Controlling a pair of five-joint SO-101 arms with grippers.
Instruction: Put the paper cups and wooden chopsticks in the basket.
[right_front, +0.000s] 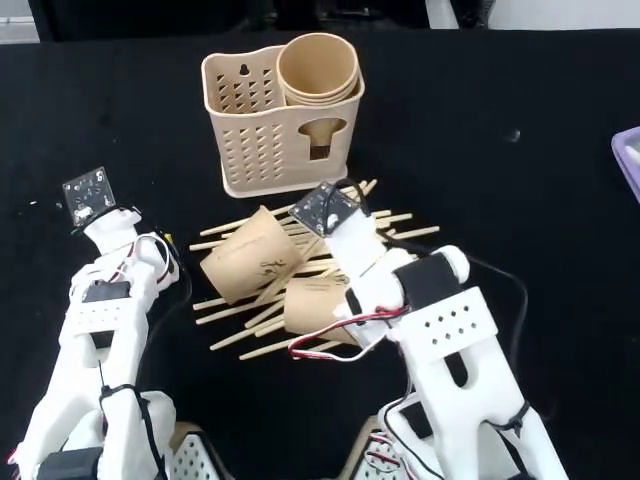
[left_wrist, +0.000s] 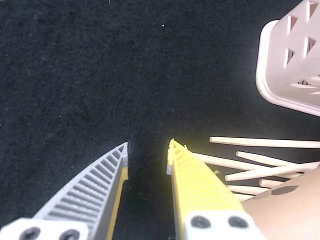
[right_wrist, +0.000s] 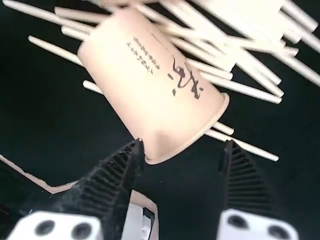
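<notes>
A: Which step are you logging?

B: Cup pickup, by my reading. Your right gripper (right_wrist: 183, 147) is gaping wide, with the rim of a printed paper cup (right_wrist: 150, 85) near one of its tips. The cup is lying sideways across the wooden chopsticks (right_wrist: 250, 85). You're needing to ease in and close gently; that thin wall is likely crushing easily.

A: Left side?

B: Your left gripper (left_wrist: 148, 145) is hovering narrowly parted beside the sticks. Farther off, the basket (right_front: 260, 150) is holding stacked cups (right_front: 318, 65).

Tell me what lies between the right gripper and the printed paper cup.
Nothing. In the right wrist view, the printed paper cup has its rim at one fingertip of the open right gripper, with bare black table between the fingers.
</notes>
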